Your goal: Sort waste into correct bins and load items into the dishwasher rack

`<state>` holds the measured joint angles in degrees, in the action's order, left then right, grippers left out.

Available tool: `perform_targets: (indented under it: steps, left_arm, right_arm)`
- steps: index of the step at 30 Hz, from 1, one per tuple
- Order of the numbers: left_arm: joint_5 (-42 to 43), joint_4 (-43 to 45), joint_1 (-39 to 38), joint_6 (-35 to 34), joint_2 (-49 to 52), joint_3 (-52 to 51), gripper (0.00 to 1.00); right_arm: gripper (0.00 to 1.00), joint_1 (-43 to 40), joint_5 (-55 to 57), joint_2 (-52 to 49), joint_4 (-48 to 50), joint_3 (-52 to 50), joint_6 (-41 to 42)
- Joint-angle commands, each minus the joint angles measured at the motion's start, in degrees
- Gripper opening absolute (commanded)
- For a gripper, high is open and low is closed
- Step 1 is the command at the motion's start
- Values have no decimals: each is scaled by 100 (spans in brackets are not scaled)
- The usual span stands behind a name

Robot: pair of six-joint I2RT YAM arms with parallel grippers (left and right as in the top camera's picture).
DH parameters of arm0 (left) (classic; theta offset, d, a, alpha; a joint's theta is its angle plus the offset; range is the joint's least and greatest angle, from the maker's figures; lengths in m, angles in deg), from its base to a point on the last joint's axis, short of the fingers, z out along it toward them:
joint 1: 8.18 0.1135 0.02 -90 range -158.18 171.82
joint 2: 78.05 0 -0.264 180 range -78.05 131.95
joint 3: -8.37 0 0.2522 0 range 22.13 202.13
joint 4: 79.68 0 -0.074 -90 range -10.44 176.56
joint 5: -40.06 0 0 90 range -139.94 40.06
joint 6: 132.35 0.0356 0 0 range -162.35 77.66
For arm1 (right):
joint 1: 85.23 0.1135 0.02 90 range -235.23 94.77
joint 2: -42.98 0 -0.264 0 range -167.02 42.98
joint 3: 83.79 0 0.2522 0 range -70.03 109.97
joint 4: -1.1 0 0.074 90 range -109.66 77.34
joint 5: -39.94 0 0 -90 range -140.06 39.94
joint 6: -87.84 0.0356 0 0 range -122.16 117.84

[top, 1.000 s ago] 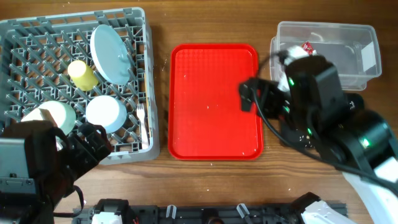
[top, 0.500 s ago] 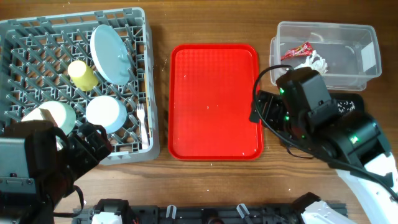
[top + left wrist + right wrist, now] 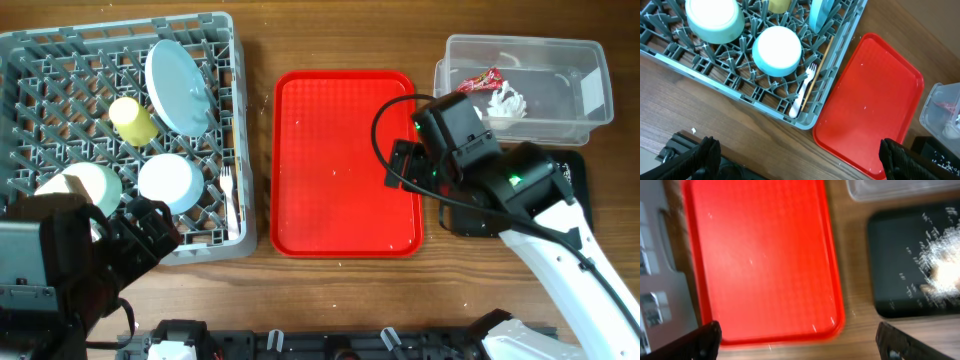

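The grey dishwasher rack point(image 3: 40, 60) holds the upright pale blue plate point(image 3: 178, 85), yellow cup point(image 3: 132, 120), small white bowl point(image 3: 168, 182), pale green bowl point(image 3: 85, 188) and white fork point(image 3: 228, 190). The clear tub point(image 3: 560, 60) holds the red wrapper point(image 3: 480, 80) and white napkin point(image 3: 507, 100). The black tray point(image 3: 890, 280) carries rice scraps point(image 3: 940, 255). My right gripper point(image 3: 398, 165) is open and empty over the red tray's right edge; it also shows in the right wrist view point(image 3: 800, 345). My left gripper point(image 3: 800, 160) is open and empty by the rack's front corner.
The red serving tray point(image 3: 345, 160) lies between the rack and the bins, with a few white specks on it. In the overhead view my right arm covers most of the black tray point(image 3: 575, 180). Bare wooden table runs along the front edge.
My right arm has moved down over the red tray's right edge. The wrapper and napkin now lie uncovered in the tub. The left arm has not moved.
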<state>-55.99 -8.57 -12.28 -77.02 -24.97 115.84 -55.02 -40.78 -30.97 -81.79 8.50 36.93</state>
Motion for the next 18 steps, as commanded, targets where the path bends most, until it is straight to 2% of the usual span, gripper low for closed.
perform_targets:
  steps: [1, 4, 6, 10, 14, 18]
  left_arm:
    - [46, 13, 24, -50, 15, 4, 100]
    - [46, 13, 24, -50, 17, 4, 100]
    - [46, 13, 24, -50, 17, 4, 100]
    - [46, 13, 24, -50, 17, 4, 100]
    - [46, 13, 24, -50, 17, 4, 100]
    - [46, 13, 24, -50, 17, 4, 100]
  right_arm:
    - [100, 13, 144, 507, 699, -667, -343]
    - [100, -107, 7, 1392, 1825, -1952, -304]
    - [100, -271, -149, 1731, 2159, -2441, -310]
    - [100, -1121, -442, 2586, 2653, -3563, -450]
    - [100, -2024, -1180, 3429, 3694, -4516, -1222]
    - [100, -2835, -1668, 4747, 4651, -5604, -1207]
